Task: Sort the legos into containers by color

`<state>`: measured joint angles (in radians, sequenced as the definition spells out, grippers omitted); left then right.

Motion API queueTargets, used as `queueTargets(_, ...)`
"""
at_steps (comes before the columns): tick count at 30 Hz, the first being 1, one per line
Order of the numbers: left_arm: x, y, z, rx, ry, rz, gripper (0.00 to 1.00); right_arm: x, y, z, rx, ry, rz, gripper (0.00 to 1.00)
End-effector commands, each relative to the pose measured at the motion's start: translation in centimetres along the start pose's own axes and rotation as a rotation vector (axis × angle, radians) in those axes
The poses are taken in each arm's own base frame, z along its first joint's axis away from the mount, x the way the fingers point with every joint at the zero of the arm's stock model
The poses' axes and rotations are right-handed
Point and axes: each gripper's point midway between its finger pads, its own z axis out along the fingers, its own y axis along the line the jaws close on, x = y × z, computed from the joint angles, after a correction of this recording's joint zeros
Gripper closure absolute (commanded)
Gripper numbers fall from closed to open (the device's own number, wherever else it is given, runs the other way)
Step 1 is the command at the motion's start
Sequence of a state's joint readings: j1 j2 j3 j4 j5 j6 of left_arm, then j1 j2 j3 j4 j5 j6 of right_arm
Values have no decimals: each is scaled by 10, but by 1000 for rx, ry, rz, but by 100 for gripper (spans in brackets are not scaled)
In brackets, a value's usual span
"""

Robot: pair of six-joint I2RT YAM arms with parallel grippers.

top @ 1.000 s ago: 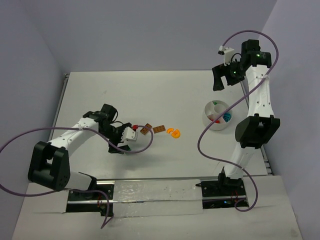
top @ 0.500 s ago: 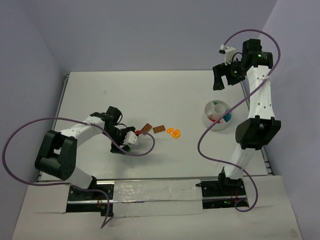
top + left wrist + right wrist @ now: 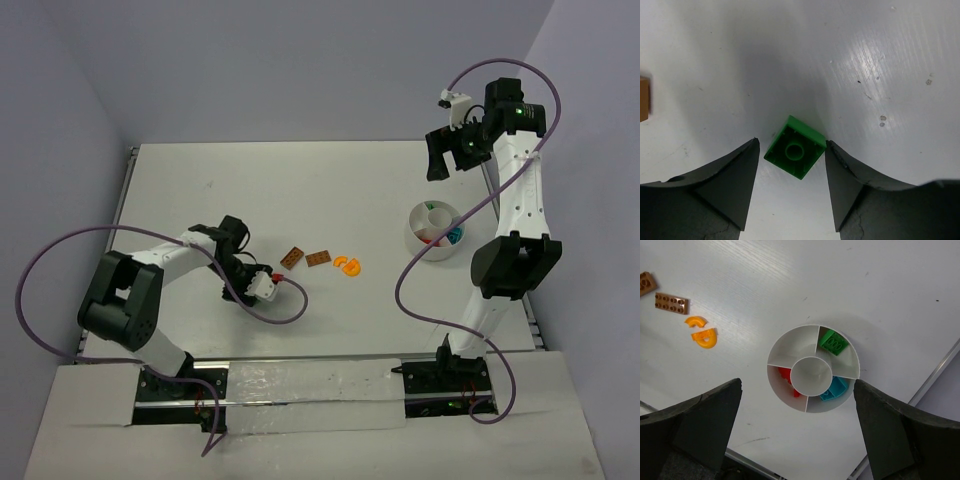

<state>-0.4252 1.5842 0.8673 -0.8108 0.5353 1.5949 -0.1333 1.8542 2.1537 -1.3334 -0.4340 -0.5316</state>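
Note:
A green brick [image 3: 795, 152] lies upside down on the table between the open fingers [image 3: 730, 185] of my left gripper [image 3: 792, 142]; the right finger touches its corner. In the top view my left gripper [image 3: 262, 286] is low over the table and hides that brick. The white divided bowl [image 3: 790, 347] holds a green brick [image 3: 834, 342], red pieces [image 3: 785, 376] and teal pieces [image 3: 835, 388] in separate wedges. My right gripper [image 3: 797, 385] is open, empty and high above the bowl [image 3: 412, 235].
Two brown plates [image 3: 293, 258] [image 3: 319, 259] and two orange curved pieces [image 3: 348, 265] lie mid-table, right of the left gripper. They also show in the right wrist view as brown plates [image 3: 671, 302] and orange pieces [image 3: 705, 337]. A brown piece [image 3: 644, 97] shows at the left wrist view's left edge.
My left gripper has moved down. The right arm has not moved.

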Motion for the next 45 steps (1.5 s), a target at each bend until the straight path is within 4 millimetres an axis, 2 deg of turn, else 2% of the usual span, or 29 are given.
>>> queueTargets(1,-5,4,-4,21,-1,100,37,3,10,-14,4,1,5,0)
queueTargets(4,-3,1,-3,31,7,112,43,4,11,-13,0,3,10,0)
queueTargets(8,-4,6,-5,20,9,105,57,3,14,-13,-10,-4,22,0)
queueTargets(12,-18,31,-14,-52,-22,75,76,-2,28,-10,-64,-50,109,0)
queueTargets(16,-56,88,-43,-200,-107,-56,99,2,55,-7,-132,-95,175,2)
queueTargets(17,-65,101,-50,-239,-129,-84,100,2,60,-7,-149,-102,184,2)
queueTargets(18,-82,128,-67,-324,-177,-154,100,2,64,-8,-163,-110,209,1)
queueTargets(19,-96,142,-75,-368,-207,-188,100,-2,72,-10,-203,-127,229,1)
queueTargets(20,-116,170,-96,-472,-275,-273,100,-5,76,-12,-226,-135,236,1)
queueTargets(21,-124,187,-108,-546,-292,-331,100,-9,79,-14,-250,-148,241,1)
queueTargets(23,-149,208,-126,-618,-370,-410,100,-14,91,-16,-314,-163,247,1)
queueTargets(24,-159,215,-128,-642,-395,-498,100,-17,101,-19,-375,-174,260,0)
queueTargets(25,-178,226,-142,-683,-428,-508,100,-18,108,-20,-414,-174,268,0)
queueTargets(29,-224,239,-156,-764,-526,-574,100,-19,137,-21,-520,-159,264,0)
queueTargets(33,-255,233,-157,-816,-565,-544,100,-16,160,-22,-591,-139,248,0)
queueTargets(34,-264,227,-150,-804,-568,-528,100,-16,163,-22,-607,-141,249,0)
queueTargets(35,-264,228,-153,-816,-573,-527,100,-16,163,-22,-608,-140,252,0)
queueTargets(36,-273,226,-152,-819,-586,-514,100,-17,175,-22,-640,-132,236,0)
queueTargets(37,-281,224,-149,-813,-592,-500,100,-18,179,-22,-658,-130,239,0)
queueTargets(40,-288,224,-147,-820,-593,-495,100,-16,190,-21,-687,-114,222,1)
queueTargets(45,-302,226,-152,-844,-623,-482,100,-1,202,-15,-729,-61,231,6)
